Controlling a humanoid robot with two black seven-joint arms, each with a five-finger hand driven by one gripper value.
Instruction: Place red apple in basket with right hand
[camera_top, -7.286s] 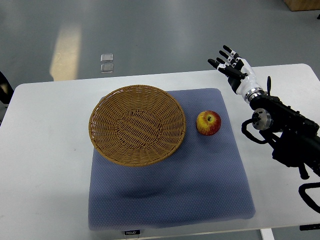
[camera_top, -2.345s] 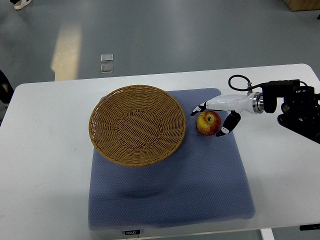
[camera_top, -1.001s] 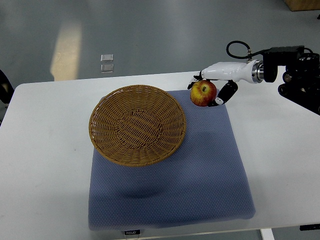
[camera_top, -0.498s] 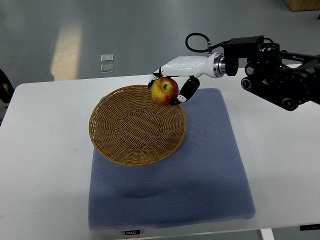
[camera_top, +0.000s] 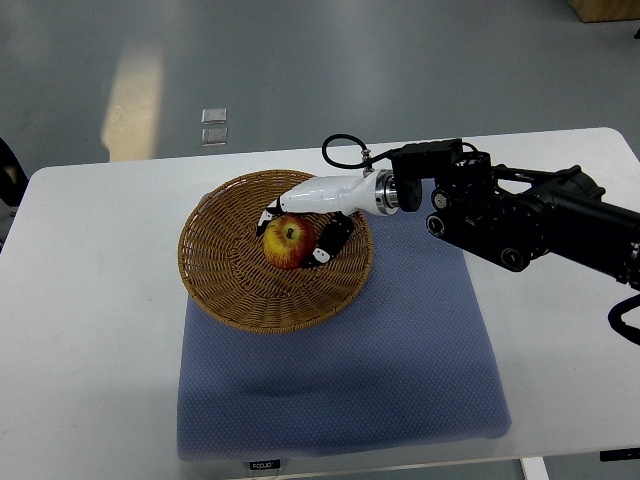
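Foreground: a blue mat (camera_top: 340, 380) covered the middle of the white worktop (camera_top: 90, 330).
Basket: the wicker basket (camera_top: 225, 285) sat on the mat's far left part.
Apple: the red apple (camera_top: 287, 242) hung over the basket's bowl, right of centre.
Right hand: the right hand (camera_top: 300, 222) reached in from the right, its fingers (camera_top: 330, 240) curled round the apple.
Key relation: basket floor lay straight below the apple.
Unclear: whether the apple touched the weave; the left arm was out of shot.
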